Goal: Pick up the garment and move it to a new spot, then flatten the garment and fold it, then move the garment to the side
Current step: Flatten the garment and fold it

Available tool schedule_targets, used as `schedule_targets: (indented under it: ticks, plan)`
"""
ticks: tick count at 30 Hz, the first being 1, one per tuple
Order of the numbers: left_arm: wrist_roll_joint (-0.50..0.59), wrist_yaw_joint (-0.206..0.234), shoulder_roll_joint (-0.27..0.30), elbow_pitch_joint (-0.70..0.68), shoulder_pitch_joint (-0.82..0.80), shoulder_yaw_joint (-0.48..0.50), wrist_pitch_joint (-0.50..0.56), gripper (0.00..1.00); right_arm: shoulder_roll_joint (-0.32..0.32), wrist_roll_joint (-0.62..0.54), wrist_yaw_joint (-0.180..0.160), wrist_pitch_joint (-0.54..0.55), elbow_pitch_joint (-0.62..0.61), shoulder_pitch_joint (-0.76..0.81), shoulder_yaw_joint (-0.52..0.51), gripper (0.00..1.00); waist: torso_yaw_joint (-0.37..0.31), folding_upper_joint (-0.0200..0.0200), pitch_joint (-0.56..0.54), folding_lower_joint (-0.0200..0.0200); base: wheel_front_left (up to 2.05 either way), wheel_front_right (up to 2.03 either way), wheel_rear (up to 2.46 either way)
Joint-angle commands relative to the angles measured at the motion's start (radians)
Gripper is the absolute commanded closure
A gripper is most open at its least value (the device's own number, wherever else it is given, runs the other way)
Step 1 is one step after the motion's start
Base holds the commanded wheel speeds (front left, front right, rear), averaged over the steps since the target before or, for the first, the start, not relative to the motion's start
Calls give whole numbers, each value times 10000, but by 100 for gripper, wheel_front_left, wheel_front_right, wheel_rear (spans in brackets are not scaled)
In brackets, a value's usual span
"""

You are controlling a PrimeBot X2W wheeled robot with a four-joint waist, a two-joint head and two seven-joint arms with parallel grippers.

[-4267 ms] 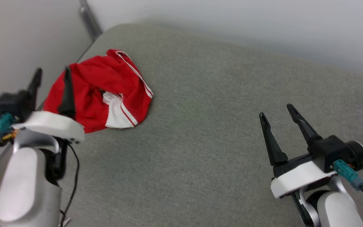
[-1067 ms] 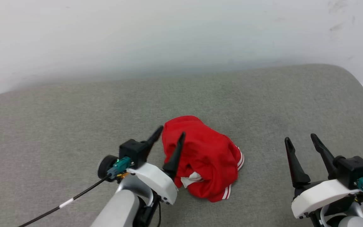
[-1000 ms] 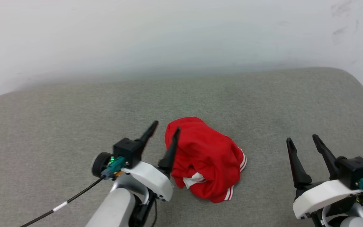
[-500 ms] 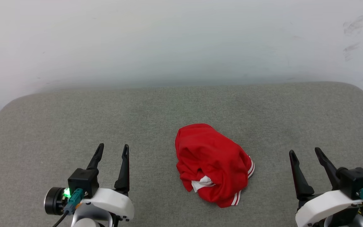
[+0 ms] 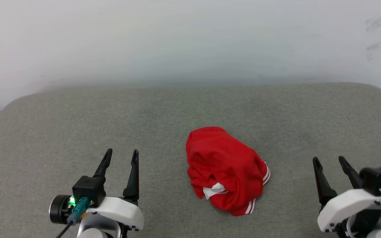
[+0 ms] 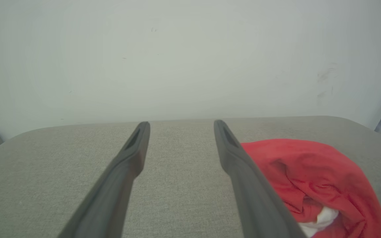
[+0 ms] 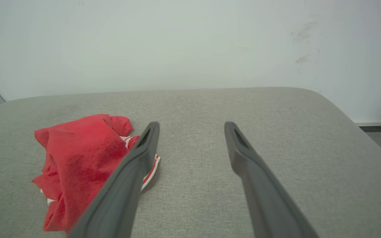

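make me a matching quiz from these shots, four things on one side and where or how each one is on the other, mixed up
Things
1. garment
2. left gripper
3. right gripper
4. grey padded surface

Places and states
a. open and empty, at the lower right of the head view
b. spread under everything, running back to the pale wall
c. crumpled in a red heap near the middle, touched by neither gripper
d. open and empty, at the lower left of the head view

Pairs: 1-c, 2-d, 3-a, 4-b
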Motion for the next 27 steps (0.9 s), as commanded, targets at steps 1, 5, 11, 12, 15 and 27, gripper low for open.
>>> schedule_targets:
  ticks: [1, 5, 11, 12, 15, 27]
  plan:
    - [17, -18, -22, -58, -102, -17, -62, 0, 20, 108, -8, 310, 291, -332, -56, 0, 121, -1, 138, 0, 0, 0, 0]
    - [45, -51, -130, -111, -289, -105, -137, 0, 0, 244, -8, 1891, 1348, -1138, -256, 0, 447, -1, 443, 0, 0, 0, 0]
    - [135, -205, -301, -149, -746, -243, -253, 0, -539, 951, -7, 4663, 2687, -2630, 183, 0, 992, -1, 1222, 0, 0, 0, 0]
    - [154, -252, -331, -133, -839, -262, -280, 0, -678, 1037, -7, 4987, 2838, -2853, 322, 0, 1077, -1, 1350, 0, 0, 0, 0]
    - [206, -270, -414, -86, -980, -312, -318, 0, -820, 1304, -7, 5556, 3193, -3274, 604, 0, 1221, -1, 1564, 0, 0, 0, 0]
    - [367, -581, -794, 320, -1561, -394, -417, 0, -1283, 2088, -8, 6816, 6085, -4369, 1973, 73, 1742, -1, 2245, 0, 0, 0, 0]
